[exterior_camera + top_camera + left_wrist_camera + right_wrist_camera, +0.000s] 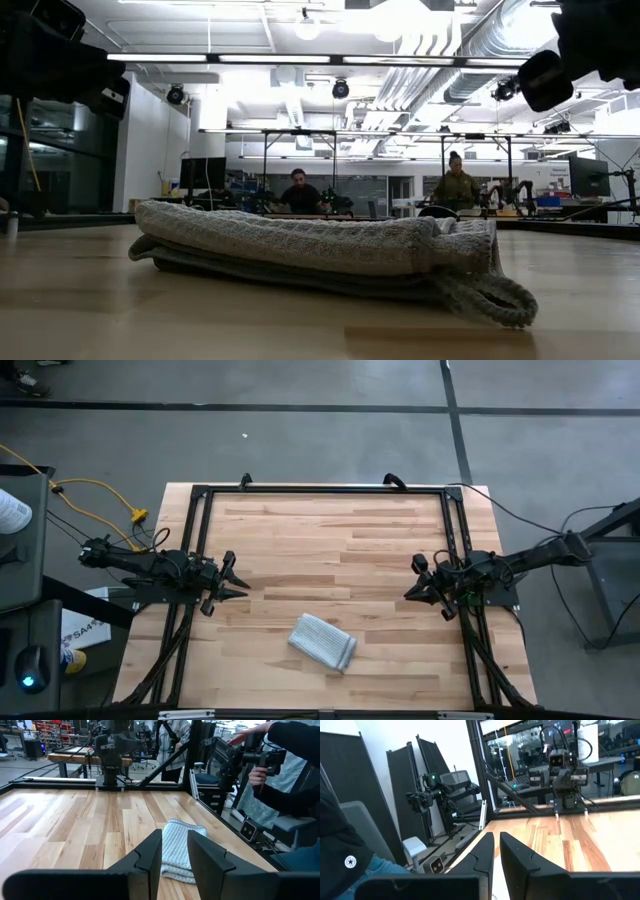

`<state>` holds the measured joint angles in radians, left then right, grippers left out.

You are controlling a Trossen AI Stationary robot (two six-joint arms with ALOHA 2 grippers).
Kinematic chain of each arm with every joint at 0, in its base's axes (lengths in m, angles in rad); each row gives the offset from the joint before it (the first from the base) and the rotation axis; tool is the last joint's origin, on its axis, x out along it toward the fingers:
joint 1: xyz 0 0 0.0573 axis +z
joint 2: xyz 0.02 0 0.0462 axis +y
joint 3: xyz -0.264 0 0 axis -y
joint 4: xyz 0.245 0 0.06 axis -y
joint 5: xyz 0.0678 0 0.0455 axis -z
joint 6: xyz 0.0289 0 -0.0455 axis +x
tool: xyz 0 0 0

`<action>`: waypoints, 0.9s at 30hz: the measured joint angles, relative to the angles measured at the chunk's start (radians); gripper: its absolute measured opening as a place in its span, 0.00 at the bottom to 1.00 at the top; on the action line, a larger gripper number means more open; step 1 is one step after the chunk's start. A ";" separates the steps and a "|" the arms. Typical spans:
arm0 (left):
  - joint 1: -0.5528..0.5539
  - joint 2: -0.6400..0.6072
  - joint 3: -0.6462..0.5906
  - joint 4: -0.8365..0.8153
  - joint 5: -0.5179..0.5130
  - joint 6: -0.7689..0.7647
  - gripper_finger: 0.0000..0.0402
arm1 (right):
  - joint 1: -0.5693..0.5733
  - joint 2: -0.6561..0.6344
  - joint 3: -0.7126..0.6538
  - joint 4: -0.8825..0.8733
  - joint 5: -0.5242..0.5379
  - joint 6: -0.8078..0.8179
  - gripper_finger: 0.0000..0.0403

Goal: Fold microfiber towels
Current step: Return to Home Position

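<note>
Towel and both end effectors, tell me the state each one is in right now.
Towel: folded, lying on the table, nothing gripping it.
Left end effector: open, empty, at the table's left side.
Right end effector: empty, at the table's right side.

Tabletop (330, 540) lies open around the folded towel (322, 642).

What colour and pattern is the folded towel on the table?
The towel is light grey, finely ribbed; clearest in low view.
</note>
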<state>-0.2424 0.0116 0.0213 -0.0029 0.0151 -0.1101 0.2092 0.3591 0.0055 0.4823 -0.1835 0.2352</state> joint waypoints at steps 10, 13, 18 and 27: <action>0.000 0.000 0.000 0.000 0.000 0.000 0.23 | 0.000 -0.137 0.000 -0.143 0.001 -0.027 0.06; 0.000 0.000 0.000 0.000 0.000 0.000 0.23 | 0.000 -0.186 0.000 -0.213 0.001 -0.026 0.06; 0.000 0.000 0.000 0.000 0.000 0.000 0.23 | 0.000 -0.269 0.000 -0.311 0.001 -0.026 0.06; 0.000 0.000 0.000 0.000 0.000 0.000 0.23 | 0.000 -0.353 0.000 -0.430 0.005 -0.028 0.06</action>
<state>-0.2424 0.0116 0.0215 -0.0029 0.0147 -0.1101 0.2092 0.0063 0.0051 0.0525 -0.1787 0.2073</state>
